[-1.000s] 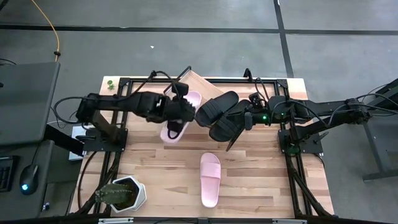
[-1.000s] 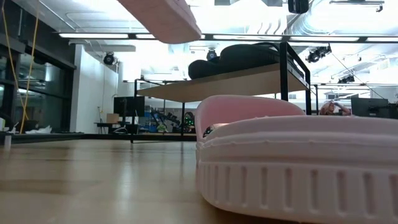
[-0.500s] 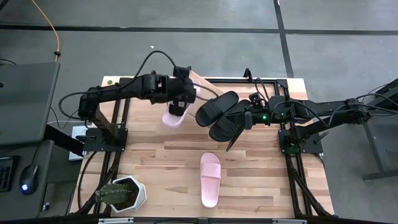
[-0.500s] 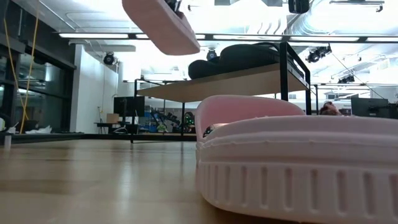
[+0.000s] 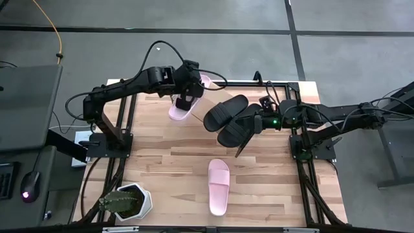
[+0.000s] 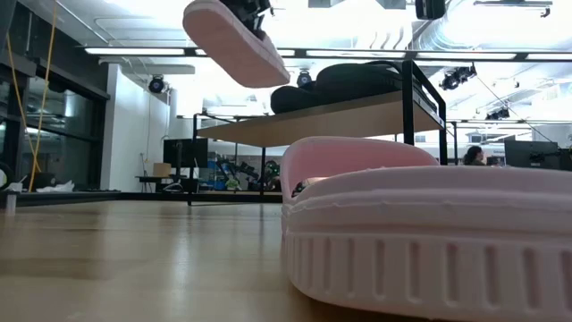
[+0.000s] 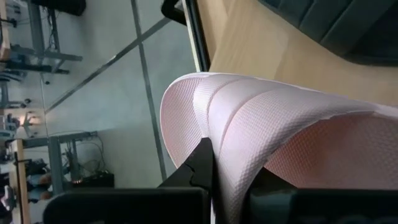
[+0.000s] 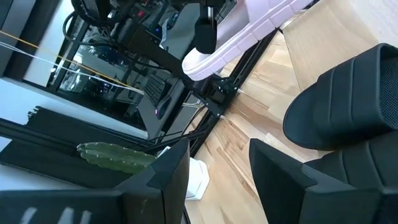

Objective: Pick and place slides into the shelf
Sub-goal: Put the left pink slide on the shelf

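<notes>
My left gripper (image 5: 186, 100) is shut on a pale pink slide (image 5: 183, 103) and holds it in the air at the left end of the slanted wooden shelf (image 6: 340, 114). In the low view this slide (image 6: 234, 40) shows high up, sole toward the camera. Two black slides (image 5: 228, 111) (image 5: 239, 129) lie on the shelf board. My right gripper (image 8: 217, 168) is open and empty beside them, at the shelf's right side (image 5: 257, 122). A second pink slide (image 5: 218, 186) lies sole down on the table, near the front. My left gripper pinches the pink slide's wide strap (image 7: 230, 130) at its edge, one finger (image 7: 200, 167) outside the strap and the other under it. The fingers come from above. The slide hangs tilted below them, clear of the table and the shelf.
A potted cactus (image 5: 123, 200) stands at the table's near left corner. Black frame rails (image 5: 126, 123) run along both sides of the table. The second pink slide fills the low view's foreground (image 6: 429, 241).
My left gripper has carried the pink slide toward the table's far edge, to the shelf's left end, keeping its hold. The slide stays clear of the table and has turned a little.
</notes>
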Available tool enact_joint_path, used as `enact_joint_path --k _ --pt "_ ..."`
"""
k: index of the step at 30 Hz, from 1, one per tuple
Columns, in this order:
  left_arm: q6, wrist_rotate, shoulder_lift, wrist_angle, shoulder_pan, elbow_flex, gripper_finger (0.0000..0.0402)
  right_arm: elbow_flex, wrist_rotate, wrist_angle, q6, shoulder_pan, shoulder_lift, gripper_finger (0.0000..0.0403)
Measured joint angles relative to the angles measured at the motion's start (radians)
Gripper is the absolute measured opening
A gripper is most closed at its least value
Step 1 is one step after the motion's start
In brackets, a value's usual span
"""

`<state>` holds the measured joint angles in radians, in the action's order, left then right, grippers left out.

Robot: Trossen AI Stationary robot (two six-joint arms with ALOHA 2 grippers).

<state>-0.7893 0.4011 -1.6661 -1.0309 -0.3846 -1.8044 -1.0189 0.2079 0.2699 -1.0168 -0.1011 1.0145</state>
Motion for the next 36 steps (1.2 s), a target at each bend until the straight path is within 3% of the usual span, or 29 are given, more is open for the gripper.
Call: enact_joint_path --k 14,29,36 --pt "-0.147 -0.037 0.000 0.122 -0.097 0.161 0.0005 0.000 0.035 0.000 -0.027 0.000 0.000 0.0158" --pt "-0.265 -0.114 0.000 0.331 -0.118 0.246 0.0005 0.000 0.073 0.000 -0.083 0.000 0.000 0.0158" --pt "-0.284 -0.165 0.000 0.355 -0.174 0.288 0.0005 0.000 0.073 0.000 -0.086 0.000 0.000 0.0158"
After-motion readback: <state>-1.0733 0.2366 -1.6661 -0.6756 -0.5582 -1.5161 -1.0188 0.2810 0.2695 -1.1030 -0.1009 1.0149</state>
